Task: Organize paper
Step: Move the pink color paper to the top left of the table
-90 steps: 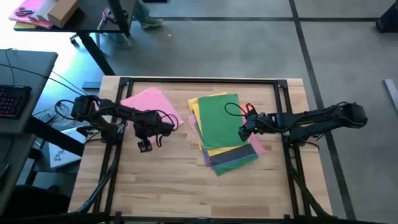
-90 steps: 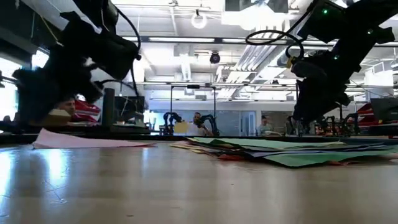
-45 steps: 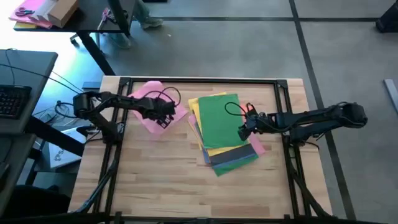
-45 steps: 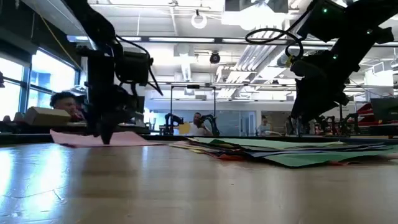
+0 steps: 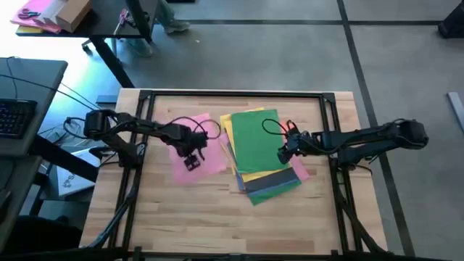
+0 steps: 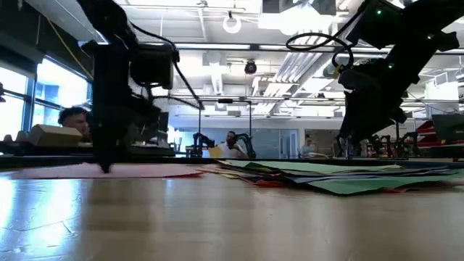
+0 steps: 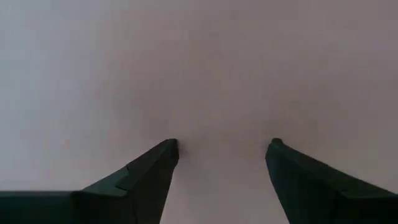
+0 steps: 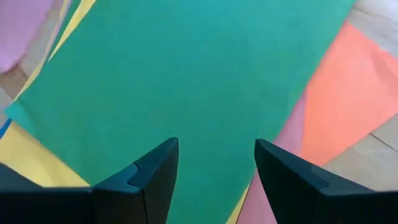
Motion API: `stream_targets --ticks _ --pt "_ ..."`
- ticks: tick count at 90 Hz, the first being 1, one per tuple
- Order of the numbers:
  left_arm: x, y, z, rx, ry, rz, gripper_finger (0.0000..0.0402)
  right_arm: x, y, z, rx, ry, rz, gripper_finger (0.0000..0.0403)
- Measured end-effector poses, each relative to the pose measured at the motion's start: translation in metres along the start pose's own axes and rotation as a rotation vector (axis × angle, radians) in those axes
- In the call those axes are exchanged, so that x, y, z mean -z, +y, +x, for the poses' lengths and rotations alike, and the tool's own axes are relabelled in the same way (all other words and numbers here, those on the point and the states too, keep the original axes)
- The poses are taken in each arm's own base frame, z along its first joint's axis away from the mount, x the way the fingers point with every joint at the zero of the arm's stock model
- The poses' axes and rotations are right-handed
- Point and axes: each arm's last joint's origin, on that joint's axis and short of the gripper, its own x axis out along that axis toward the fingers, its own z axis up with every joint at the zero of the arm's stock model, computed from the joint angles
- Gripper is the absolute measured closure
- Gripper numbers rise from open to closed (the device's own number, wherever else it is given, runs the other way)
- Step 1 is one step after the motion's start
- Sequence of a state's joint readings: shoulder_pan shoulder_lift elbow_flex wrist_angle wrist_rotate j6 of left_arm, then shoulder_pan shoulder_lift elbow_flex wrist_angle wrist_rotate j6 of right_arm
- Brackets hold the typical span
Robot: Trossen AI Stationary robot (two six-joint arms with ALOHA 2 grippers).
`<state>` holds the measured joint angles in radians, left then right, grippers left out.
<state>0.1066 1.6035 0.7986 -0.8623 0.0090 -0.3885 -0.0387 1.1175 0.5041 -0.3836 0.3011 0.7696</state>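
A stack of paper (image 5: pixel 255 156) lies right of the table's middle, a green sheet (image 8: pixel 186 74) on top, with yellow, grey and orange (image 8: pixel 336 106) edges fanned out under it. A single pink sheet (image 5: pixel 197 148) lies flat on the table just left of the stack. My left gripper (image 5: pixel 192 161) stands open on the pink sheet (image 7: pixel 199 62), near its near end. My right gripper (image 5: pixel 284 154) is open at the green sheet's right edge, fingers pointing down. My left gripper bears down on the pink sheet with both spread fingertips (image 7: pixel 168 149), coming from above, near the sheet's near end (image 5: pixel 194 168). The sheet lies flat on the table under them (image 6: pixel 109 172). My right gripper is at the green sheet; whether it touches, I cannot tell.
Black frame rails (image 5: pixel 232 94) run along the table's far edge and sides. Bare wood (image 5: pixel 217 225) stretches across the near half. A keyboard (image 5: pixel 14 116) and a side table with a box (image 5: pixel 69 11) lie beyond the left edge.
My left gripper went from the bare table toward the far edge onto the pink sheet, then back toward the near edge and right. The pink sheet slid flat along the table with it, from the far left up beside the stack.
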Motion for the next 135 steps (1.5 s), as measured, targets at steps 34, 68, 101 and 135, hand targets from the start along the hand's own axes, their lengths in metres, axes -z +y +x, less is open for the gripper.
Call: stream_targets --ticks 34,68,101,135 --pt "0.005 -0.001 -0.018 -0.135 -0.063 -0.178 0.0165 0.000 0.000 0.000 -0.002 0.002 0.012 0.0204" --pt "0.040 0.002 0.001 -0.174 0.175 -0.112 0.0165 0.000 0.000 0.000 -0.002 0.003 0.008 0.0204" --pt "0.032 0.004 -0.020 -0.328 0.081 -0.104 0.0165 -0.001 0.000 0.000 0.012 -0.022 0.010 0.0204" --pt "0.013 0.025 0.004 -0.141 -0.037 -0.125 0.0165 -0.001 0.000 0.000 0.007 -0.017 0.002 0.0204"
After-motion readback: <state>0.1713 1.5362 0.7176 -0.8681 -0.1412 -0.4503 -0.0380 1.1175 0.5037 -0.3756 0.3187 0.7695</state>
